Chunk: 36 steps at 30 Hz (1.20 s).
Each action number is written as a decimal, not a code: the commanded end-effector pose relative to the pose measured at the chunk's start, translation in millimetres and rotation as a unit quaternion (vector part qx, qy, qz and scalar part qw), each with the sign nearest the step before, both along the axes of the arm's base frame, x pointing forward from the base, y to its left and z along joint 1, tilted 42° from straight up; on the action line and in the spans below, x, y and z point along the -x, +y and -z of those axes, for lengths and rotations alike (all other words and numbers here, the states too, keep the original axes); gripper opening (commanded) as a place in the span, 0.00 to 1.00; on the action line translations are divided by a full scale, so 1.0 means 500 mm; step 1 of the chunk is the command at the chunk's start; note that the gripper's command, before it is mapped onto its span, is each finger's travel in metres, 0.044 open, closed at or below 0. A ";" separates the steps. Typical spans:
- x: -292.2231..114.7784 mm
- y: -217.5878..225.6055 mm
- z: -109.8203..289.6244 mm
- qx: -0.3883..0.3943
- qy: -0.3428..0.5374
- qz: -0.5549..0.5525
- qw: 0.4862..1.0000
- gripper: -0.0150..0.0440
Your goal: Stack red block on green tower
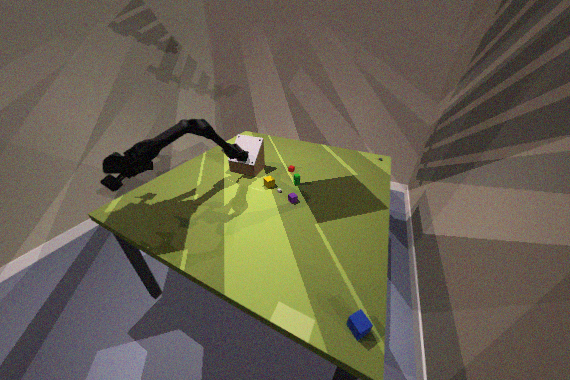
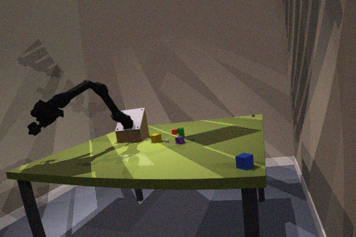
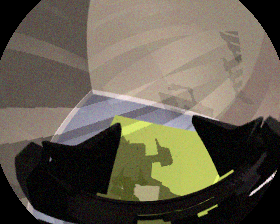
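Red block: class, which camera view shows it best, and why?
The top view: the red block sits apart from the green tower. In the exterior view, the block sits right against the tower. The wrist view misses it entirely.

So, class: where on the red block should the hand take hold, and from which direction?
Come from above and close on two opposite vertical faces of the red block. It is a small cube sitting flat on the table, with the green tower close beside it, so choose faces clear of the tower. The open hand hangs far off, past the table's edge.
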<state>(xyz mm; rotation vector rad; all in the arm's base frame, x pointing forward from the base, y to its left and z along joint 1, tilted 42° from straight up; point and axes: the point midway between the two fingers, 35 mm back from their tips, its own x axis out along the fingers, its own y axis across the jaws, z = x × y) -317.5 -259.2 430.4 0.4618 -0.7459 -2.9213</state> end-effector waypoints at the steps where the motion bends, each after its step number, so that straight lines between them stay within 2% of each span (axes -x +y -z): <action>1: -0.044 -0.059 0.021 -0.003 -0.009 -0.044 0.999 1.00; 10: -0.185 -0.189 0.070 -0.020 -0.025 -0.156 0.987 1.00; 19: -0.354 -0.282 0.119 -0.041 -0.038 -0.266 0.962 1.00; 27: -0.519 -0.328 0.164 -0.062 -0.046 -0.360 0.930 1.00; 36: -0.715 -0.342 0.223 -0.095 -0.053 -0.461 0.881 1.00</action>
